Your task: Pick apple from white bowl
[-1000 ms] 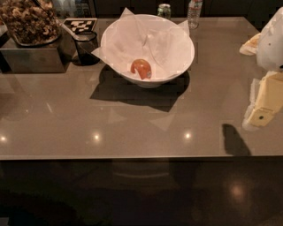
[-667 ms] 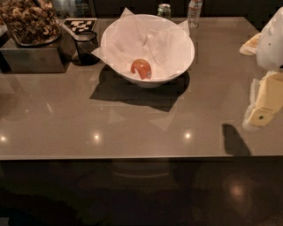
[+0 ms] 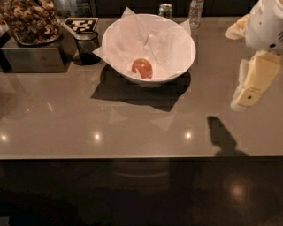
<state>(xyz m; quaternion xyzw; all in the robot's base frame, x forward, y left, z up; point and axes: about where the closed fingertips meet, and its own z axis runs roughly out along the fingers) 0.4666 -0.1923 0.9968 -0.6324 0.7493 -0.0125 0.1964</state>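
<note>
Moved since a second ago: my gripper [image 3: 250, 88] has shifted up the picture and a little leftward along the right edge; the bowl and apple lie as they did.
Gripper: pale, cream-coloured, hanging above the right end of the table [image 3: 132, 128], its shadow [image 3: 223, 137] on the top below it.
Grip state: it is fully open; it holds nothing I can see.
Writing: none I can read. A black-and-white checkered card [image 3: 82, 24] lies far left; the can [image 3: 165, 9] and the water bottle [image 3: 195, 12] behind the bowl show no legible label.
Apple: the apple [image 3: 142, 69] sits low in the white bowl [image 3: 170, 78], left of its middle, on the crumpled paper [image 3: 132, 35].
Apple against gripper: well apart, the apple off to the gripper's left with the bowl's right wall between them.
Neighbours: a dark glass cup [image 3: 87, 46] just beside the bowl's left rim; beyond it a tray of brown snacks [image 3: 31, 22] on a metal box [image 3: 33, 57].
Hard to see: the gripper's upper part is cut off by the frame; I cannot make out any sticker on the apple.
</note>
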